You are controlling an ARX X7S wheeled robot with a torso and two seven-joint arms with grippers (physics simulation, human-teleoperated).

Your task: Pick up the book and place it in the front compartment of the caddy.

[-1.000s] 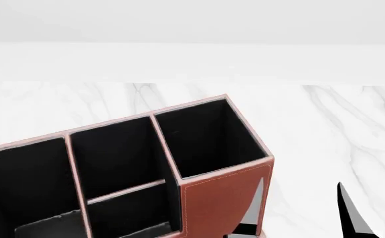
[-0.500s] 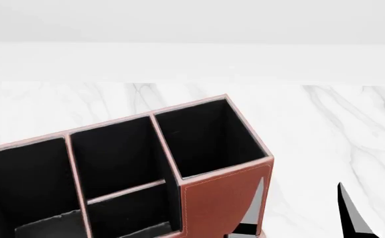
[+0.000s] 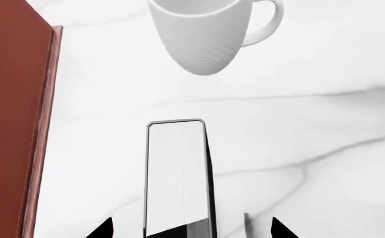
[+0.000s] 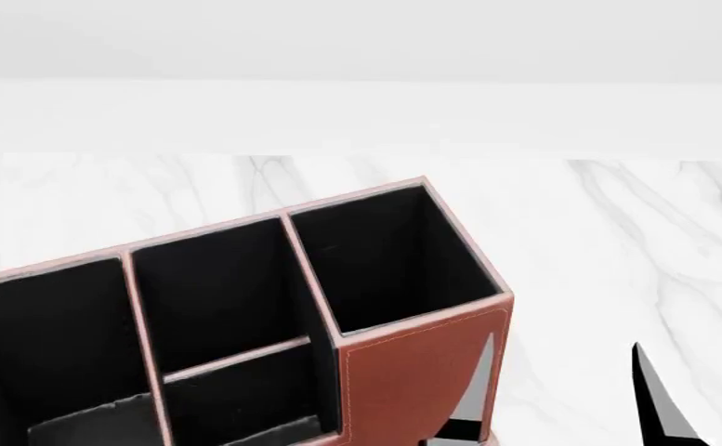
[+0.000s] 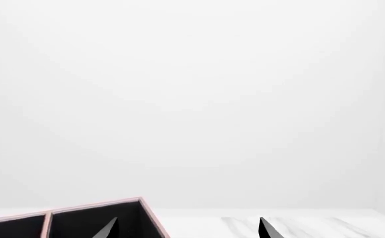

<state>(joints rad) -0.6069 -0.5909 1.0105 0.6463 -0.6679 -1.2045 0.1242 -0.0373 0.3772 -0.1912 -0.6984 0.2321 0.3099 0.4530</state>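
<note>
The black book stands on edge on the marble, white page edge facing the left wrist camera. My left gripper is open, one fingertip on each side of the book, apart from it. The red-brown caddy fills the lower left of the head view, and its outer wall stands beside the book. A pale cross divider splits its narrow middle into two pockets; the front compartment is one of them, but I cannot tell which. My right gripper is open and empty beside the caddy's tall end. The book is hidden in the head view.
A white mug stands on the marble just beyond the book. The tall square end pocket and the wide end pocket flank the middle pockets. White marble tabletop runs to the right, with a plain white wall behind.
</note>
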